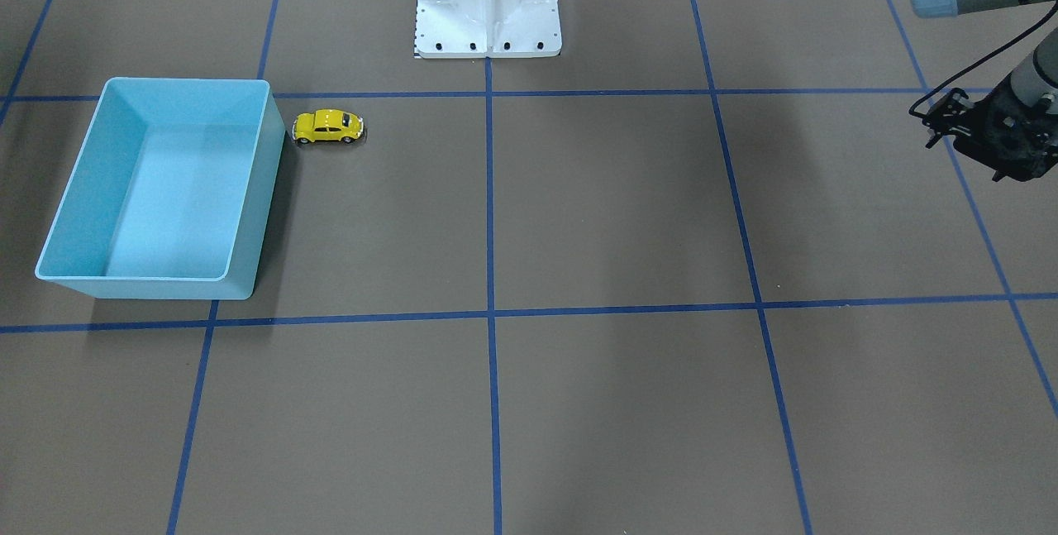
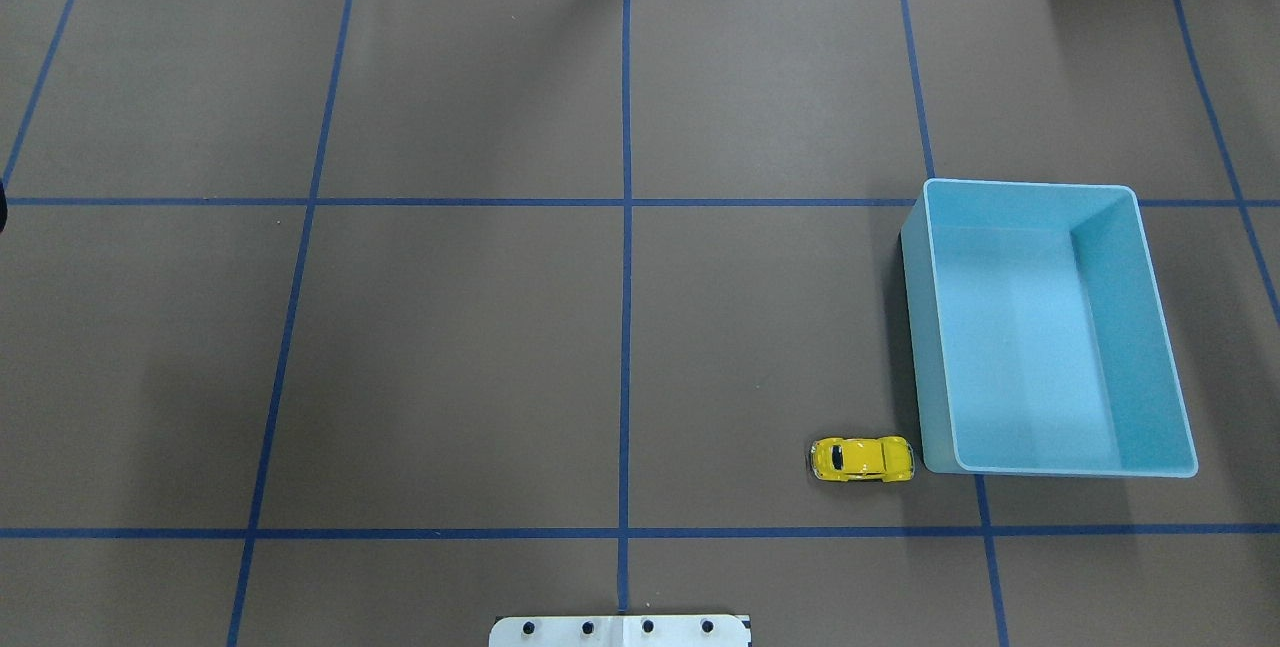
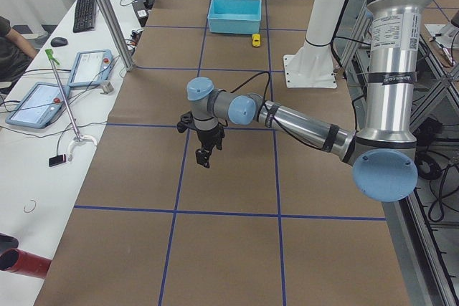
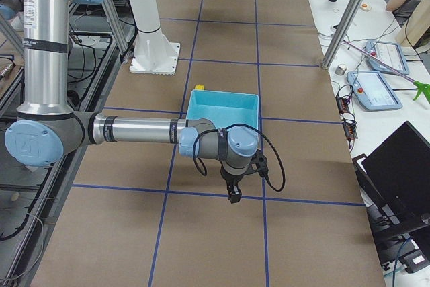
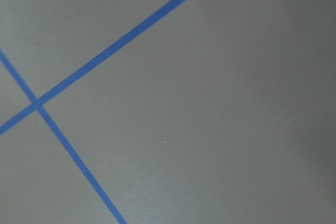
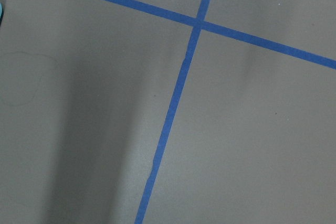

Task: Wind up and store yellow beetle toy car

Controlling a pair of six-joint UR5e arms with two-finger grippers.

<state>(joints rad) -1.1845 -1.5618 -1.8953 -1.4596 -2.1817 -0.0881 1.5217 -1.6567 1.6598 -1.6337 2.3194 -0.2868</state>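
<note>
Down on the counter (image 2: 450, 357), matte brown sheeting, smooth and paper-like, crossed by blue tape lines (image 2: 626, 277) into large squares. At the robot's edge, a white metal base plate (image 1: 488, 2) with a row of dark bolt holes.

On the robot's right half, the yellow beetle toy car (image 2: 861, 459): tiny, glossy, rounded like a beetle, with dark windows and black wheels, upright on the counter. Just beside it, the light blue bin (image 2: 915, 347): smooth plastic, rectangular, with rounded corners, thin straight walls and nothing inside. Car outside the bin, end-on to the bin's corner nearest the robot; whether touching or a hair apart, cannot tell. Nothing standing between the car and the left arm; the bin between it and the right arm.

Along the counter's far side, white side tables with tablets, a keyboard and cables, seen from both end views.

Well apart from the car, over the robot's left half, the left gripper (image 3: 203, 160), its fingers pointing down above bare counter, nothing seen in them; how far open, cannot tell. Beyond the bin's right wall, the right gripper (image 4: 234, 197), fingers likewise pointing down over bare counter, touching nothing visible; how far open, cannot tell from this one end view.
</note>
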